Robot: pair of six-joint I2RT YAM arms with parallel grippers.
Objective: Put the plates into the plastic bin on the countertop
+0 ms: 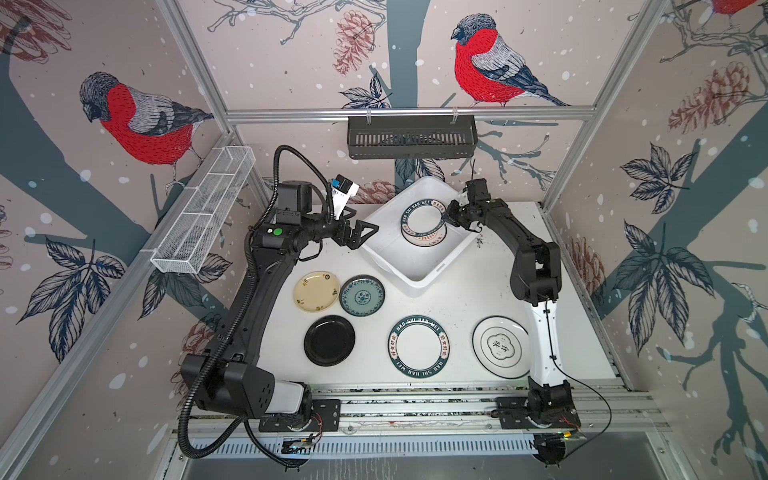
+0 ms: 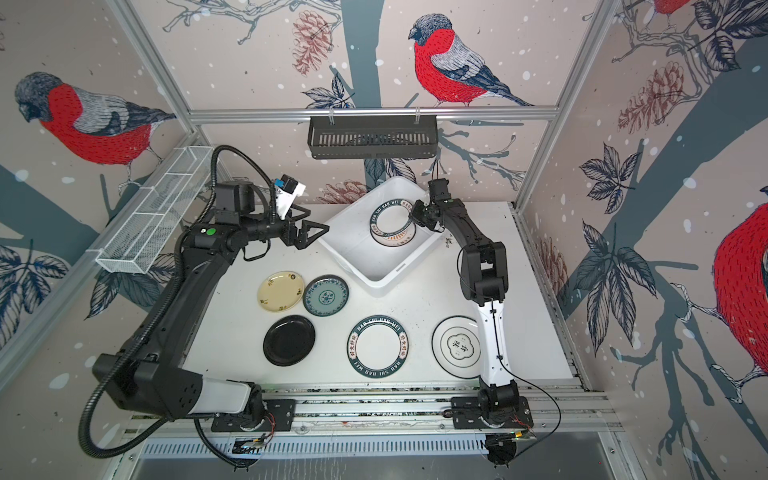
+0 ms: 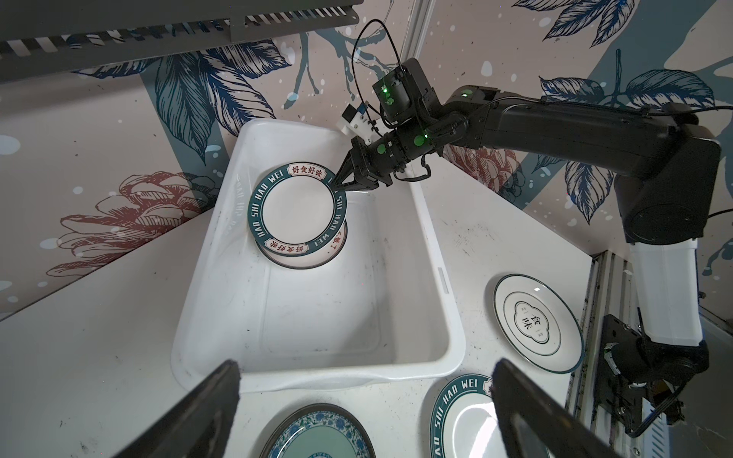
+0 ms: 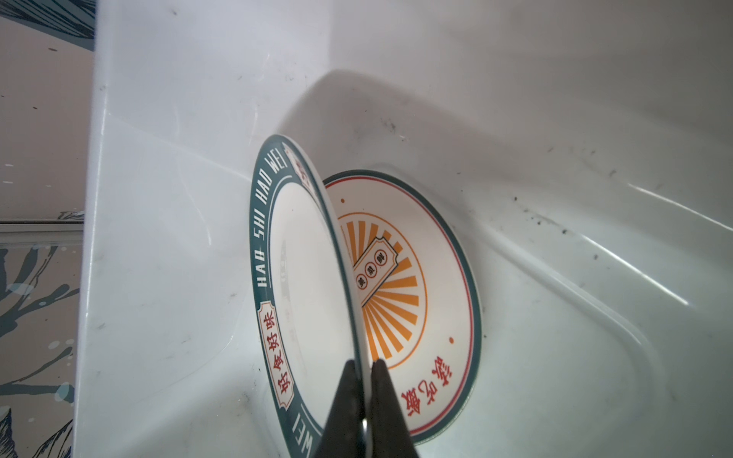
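Holding the lettered plate (image 4: 305, 285) by a thin bit of rim, the right hand (image 4: 364, 366) is clamping down on it inside the plastic bin (image 1: 419, 286). The plate is hanging steeply tilted over the brown-patterned plate (image 4: 416, 285), which is lying flat on the bin floor. Can't tell if the low edge is touching it.

Risks, as judged:
- Letting go at this tilt is likely sending it slapping down or skating off the lower plate toward the wall.
- The shallow pinch is inviting slip or rotation.
- The left hand (image 1: 365, 237) is hovering wide open and empty just beside the bin's corner, so any swing is risking a nudge to the bin.

Lying on the desk (image 1: 457, 299), not yet binned: cream-yellow plate (image 1: 316, 291), teal plate (image 1: 362, 296), black plate (image 1: 329, 340), second lettered plate (image 1: 419, 347), emblem plate (image 1: 500, 347).
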